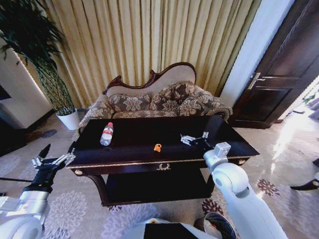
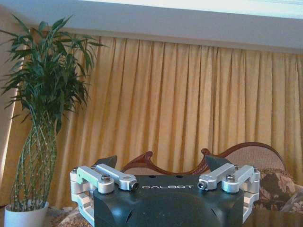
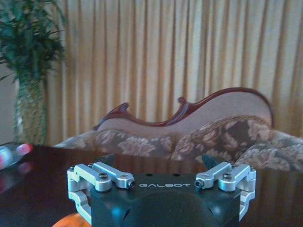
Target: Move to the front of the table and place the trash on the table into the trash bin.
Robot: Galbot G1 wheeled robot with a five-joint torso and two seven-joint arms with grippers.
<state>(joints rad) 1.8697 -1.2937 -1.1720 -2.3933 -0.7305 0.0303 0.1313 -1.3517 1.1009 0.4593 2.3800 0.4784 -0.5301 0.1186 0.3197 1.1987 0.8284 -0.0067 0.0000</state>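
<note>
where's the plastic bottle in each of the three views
Head view: the bottle lies on the table, toward its left end, red cap pointing at the sofa.
Left wrist view: not in it.
Right wrist view: a blurred bottle at the picture's left edge, on the dark tabletop.
Shared landmark: the sofa's carved wooden back, before the curtain.

1. "GALBOT" stands in pale letters on the dark housing of the left gripper (image 2: 160,166), in the left wrist view.
2. "GALBOT" stands the same way on the dark housing of the right gripper (image 3: 157,164), in the right wrist view.
3. The bottle (image 1: 106,134), lying on the left part of the table (image 1: 134,159), carries a white label with red; its print is too small to read.
</note>
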